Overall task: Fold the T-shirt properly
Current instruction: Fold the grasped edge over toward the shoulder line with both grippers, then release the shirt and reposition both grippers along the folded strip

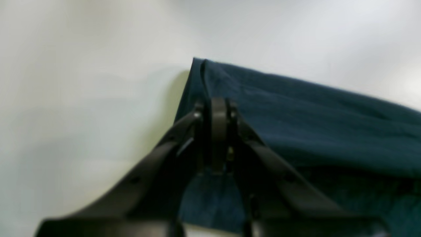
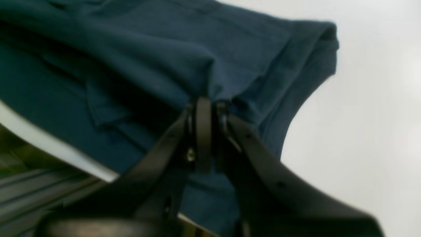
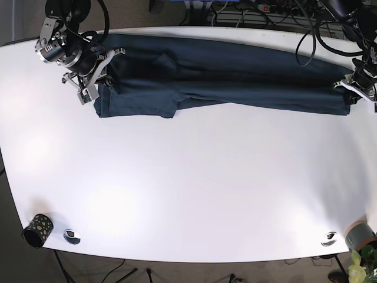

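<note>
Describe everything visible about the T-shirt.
The T-shirt is dark teal, soft knit fabric, folded lengthwise into a long band across the far side of the white table. A sleeve layer juts out nearer the right end effector, shut on that end; the left end effector is shut on the opposite end.

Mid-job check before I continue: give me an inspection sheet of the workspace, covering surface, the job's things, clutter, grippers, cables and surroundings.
Surface: white table, bare across the middle and front.
Job's things: dark blue T-shirt stretched lengthwise along the far edge, one long fold laid over.
Clutter: patterned cup at the front corner on the base view's left; grey pot with a plant at the opposite front corner.
Grippers: left gripper shut on a shirt corner; right gripper shut on bunched fabric at the other end.
Cables: black cables looping over the far edge.
Surroundings: power strip behind the table; dark floor.
</note>
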Robot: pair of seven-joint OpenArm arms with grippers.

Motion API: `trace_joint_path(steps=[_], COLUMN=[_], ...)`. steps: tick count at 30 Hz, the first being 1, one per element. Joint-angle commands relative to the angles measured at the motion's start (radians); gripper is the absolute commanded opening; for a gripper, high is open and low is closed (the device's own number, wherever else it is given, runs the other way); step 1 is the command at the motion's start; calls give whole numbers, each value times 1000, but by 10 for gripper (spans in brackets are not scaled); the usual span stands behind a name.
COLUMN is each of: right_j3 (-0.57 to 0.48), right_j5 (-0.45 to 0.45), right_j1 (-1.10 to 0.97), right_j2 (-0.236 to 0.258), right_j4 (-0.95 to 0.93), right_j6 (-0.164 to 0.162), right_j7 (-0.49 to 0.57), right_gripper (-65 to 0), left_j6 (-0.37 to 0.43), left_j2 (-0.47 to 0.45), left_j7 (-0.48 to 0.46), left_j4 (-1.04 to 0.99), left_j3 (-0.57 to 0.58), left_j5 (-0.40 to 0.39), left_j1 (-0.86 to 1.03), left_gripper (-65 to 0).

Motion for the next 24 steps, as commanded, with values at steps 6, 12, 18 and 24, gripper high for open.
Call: trace_joint_path(steps=[6, 12, 18, 24], right_j3=[9, 8, 0, -104], right_j5=[-11, -19, 98, 69], right_j1=[-23, -11, 26, 77], right_j2=[28, 20, 19, 19], right_j4=[-11, 7, 7, -28], right_j6=[-7, 1, 1, -6], right_j7=[27, 27, 24, 24], right_gripper=[-331, -271, -271, -271], left_j6=[-3, 2, -1, 5], left_j2=[-55, -61, -33, -7], left_j7=[-21, 53, 126, 126], left_j4=[14, 21, 78, 140], left_j3=[3, 10, -74, -11], left_j5=[-9, -15, -26, -29], left_j1=[11, 37, 25, 8], left_gripper=[-586, -221, -172, -176])
